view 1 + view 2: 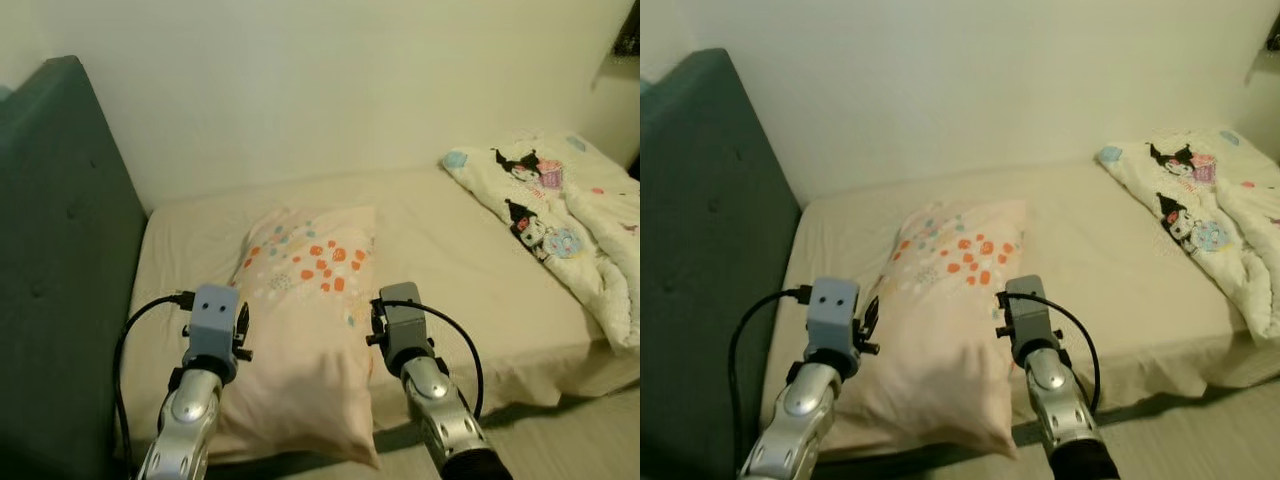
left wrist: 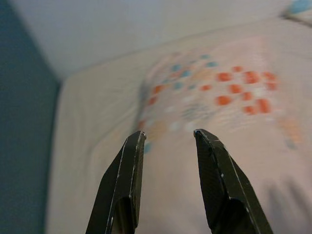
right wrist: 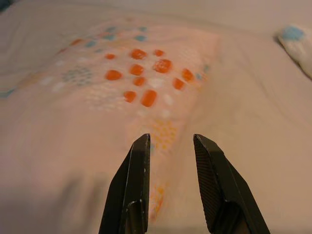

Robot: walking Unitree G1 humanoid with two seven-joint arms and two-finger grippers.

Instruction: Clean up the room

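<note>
We noted the pillow (image 1: 305, 330) lying soft and light near the bed's (image 1: 470, 250) left end, left gripper (image 2: 168, 136) and right gripper (image 3: 170, 141) flanking its sides, jaws part-open, empty; edges looked graspable.

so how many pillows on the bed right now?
1. The dotted pillow lies on the mattress near the green headboard, between the two grippers. The crumpled blanket at the far end could hide another.
</note>
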